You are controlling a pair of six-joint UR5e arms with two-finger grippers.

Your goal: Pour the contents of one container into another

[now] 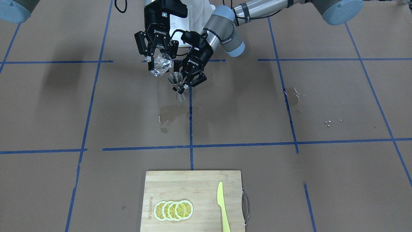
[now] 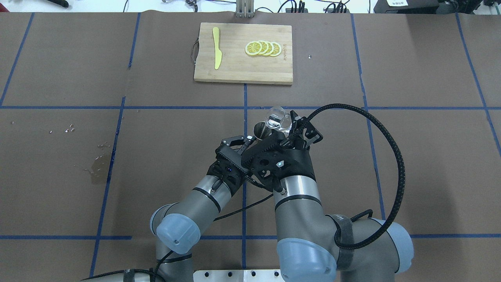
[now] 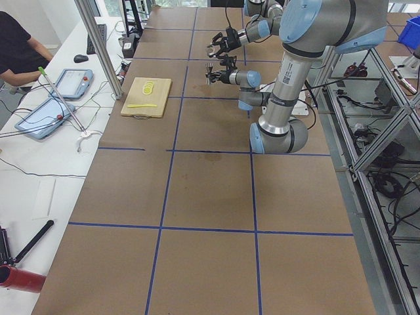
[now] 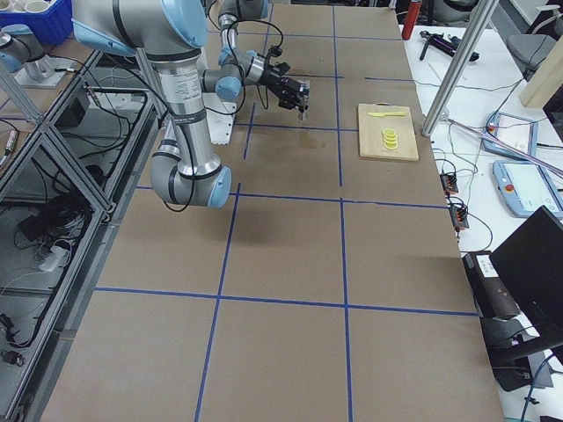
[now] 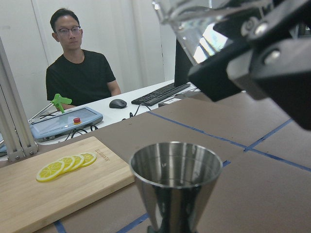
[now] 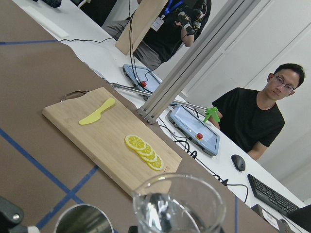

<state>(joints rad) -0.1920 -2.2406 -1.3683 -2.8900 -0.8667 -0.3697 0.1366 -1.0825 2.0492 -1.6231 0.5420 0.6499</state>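
Note:
My right gripper [image 1: 160,66] is shut on the small clear glass cup [image 1: 162,62], which hangs tilted in the air with clear liquid in it. Just beside and slightly below it, my left gripper [image 1: 183,87] is shut on the waist of the steel hourglass jigger [image 1: 175,78], held upright above the table. Overhead, the cup [image 2: 275,116] sits close to the jigger's open top [image 2: 260,129]. In the left wrist view the jigger's empty bowl [image 5: 177,167] faces up, with the cup's rim [image 5: 194,14] above it to the right. No stream shows.
A wooden cutting board [image 1: 180,183] with lemon slices [image 1: 173,210] and a yellow knife [image 1: 222,206] lies across the table from the robot. A wet patch [image 1: 170,114] marks the brown paper under the grippers, and droplets [image 1: 296,95] lie on the robot's left. An operator [image 5: 77,73] sits beyond the board.

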